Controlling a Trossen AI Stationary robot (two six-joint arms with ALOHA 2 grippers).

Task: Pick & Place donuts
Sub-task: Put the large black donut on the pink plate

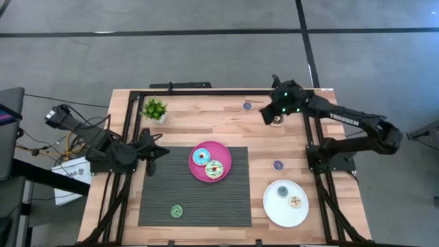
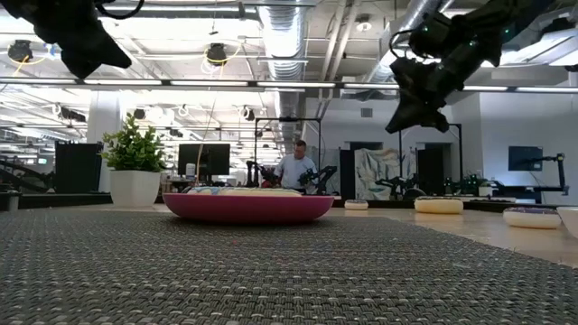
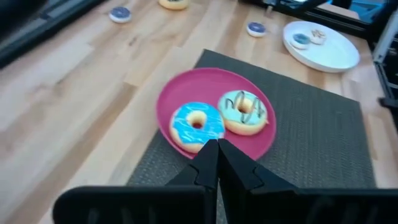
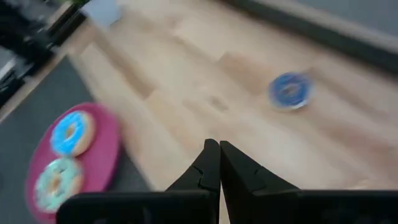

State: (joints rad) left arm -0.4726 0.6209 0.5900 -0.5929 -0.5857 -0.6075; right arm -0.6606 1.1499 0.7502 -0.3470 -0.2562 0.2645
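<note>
My right gripper [image 1: 267, 115] is hanging clenched and empty over the tabletop [image 1: 206, 123] toward one o'clock, partly hiding a brown donut [image 1: 277, 121] beneath it. My left gripper [image 1: 155, 152] is hovering pinched shut, holding nothing, at nine o'clock beside the pink plate [image 1: 223, 155], which is carrying a blue donut [image 1: 201, 156] and a green-iced donut [image 1: 215, 169]. The white plate [image 1: 274, 206] at five o'clock is holding two donuts too small to make out. A green donut [image 1: 176, 210] is lying on the grey mat [image 1: 158, 192]. A distant person [image 2: 295, 168] is blurring into the room.
</note>
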